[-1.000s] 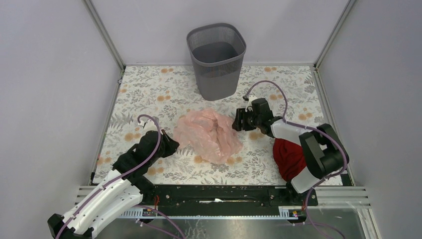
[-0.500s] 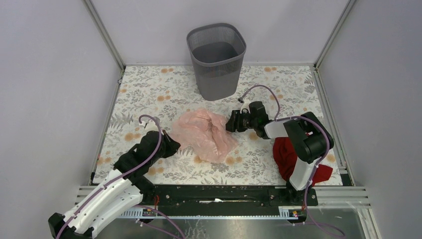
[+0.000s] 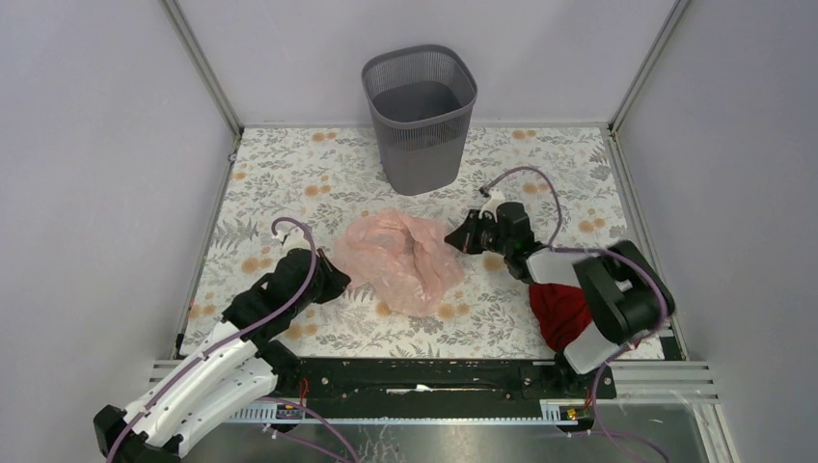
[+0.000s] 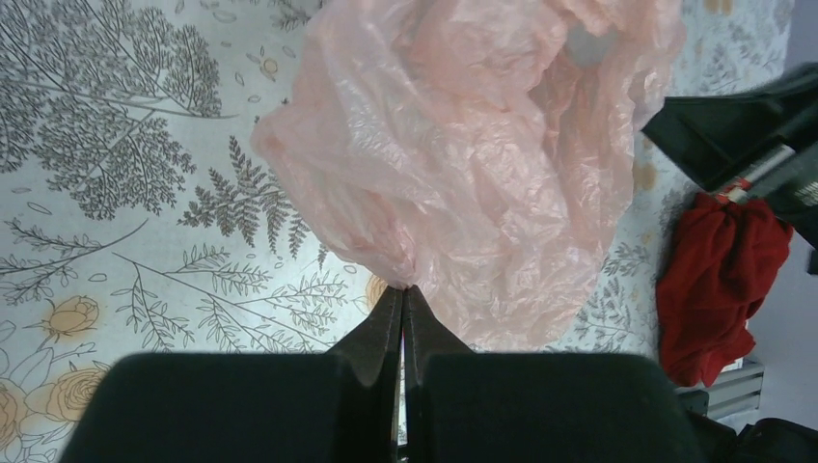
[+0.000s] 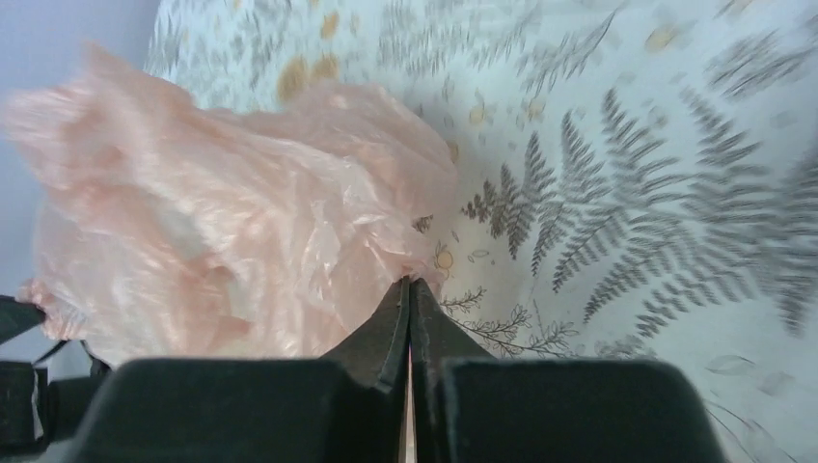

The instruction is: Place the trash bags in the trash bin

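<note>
Both left gripper [image 4: 403, 295] and right gripper [image 5: 409, 286] seemingly pinch the trash bag [image 3: 397, 258].

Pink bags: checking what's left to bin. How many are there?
1. The bag lies mid-table, short of the bin, pinched at either side by the left gripper and right gripper. A second could hide in its folds.

Table [image 3: 289, 174]: floral cover, grey ferns and orange blooms. Bin [image 3: 421, 116] upright at far edge, centre. Bag [image 3: 400, 256] crumpled mid-table, on the near side of the bin, apart from it. Red cloth [image 3: 559, 309] bunched at near right, partly hidden, well apart from the bag.
</note>
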### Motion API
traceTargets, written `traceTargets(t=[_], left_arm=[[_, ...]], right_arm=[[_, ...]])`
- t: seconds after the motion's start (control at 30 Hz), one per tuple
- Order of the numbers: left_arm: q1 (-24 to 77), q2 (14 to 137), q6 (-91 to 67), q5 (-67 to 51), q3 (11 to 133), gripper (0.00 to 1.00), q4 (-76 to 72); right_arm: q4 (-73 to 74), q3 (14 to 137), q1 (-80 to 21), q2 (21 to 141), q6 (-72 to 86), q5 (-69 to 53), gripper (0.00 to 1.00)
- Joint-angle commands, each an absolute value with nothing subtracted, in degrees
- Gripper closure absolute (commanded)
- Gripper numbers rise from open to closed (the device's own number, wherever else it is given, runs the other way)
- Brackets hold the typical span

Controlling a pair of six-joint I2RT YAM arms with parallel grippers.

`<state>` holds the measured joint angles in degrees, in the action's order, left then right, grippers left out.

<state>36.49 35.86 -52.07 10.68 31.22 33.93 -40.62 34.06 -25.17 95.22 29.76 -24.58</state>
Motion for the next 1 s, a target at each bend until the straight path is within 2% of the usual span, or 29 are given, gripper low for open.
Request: traceTargets(t=[0.0,0.17,0.3,0.4,0.53,0.6,0.8,0.9,0.97], left_arm=[[36.4,33.6,-50.6,14.7,36.1,1.0,35.1],[36.4,32.5,-50.2,18.5,35.4,1.0,34.8],[36.3,35.6,-50.5,18.2,33.7,1.0,31.2],[36.3,39.7,-49.9,18.5,33.2,1.0,28.9],[36.3,41.9,-49.0,19.1,33.4,1.0,28.6],[36.3,41.2,-48.9,19.3,33.0,1.0,28.5],[36.3,38.0,-49.3,21.0,31.1,1.0,28.8],[36.3,36.4,-50.0,22.3,30.2,1.0,29.1],[36.3,35.5,-50.2,22.6,29.5,1.0,29.1]], right_arm=[[-21.5,36.2,-25.1,79.1,25.5,-8.6,1.0],[-10.2,31.9,-26.8,65.5,27.6,-6.3,1.0],[-7.3,28.6,-35.9,58.7,31.8,-3.4,1.0],[-8.8,28.4,-44.8,58.3,33.3,-3.7,1.0],[-12.0,26.1,-45.7,60.4,35.2,-8.5,1.0],[-12.1,26.1,-45.7,61.2,33.9,-10.7,0.9],[-5.9,27.1,-45.0,56.7,32.0,-8.3,0.51],[-10.9,21.3,-39.5,51.4,36.3,-12.7,0.4],[-12.5,18.9,-35.2,50.0,37.4,-16.1,0.36]])
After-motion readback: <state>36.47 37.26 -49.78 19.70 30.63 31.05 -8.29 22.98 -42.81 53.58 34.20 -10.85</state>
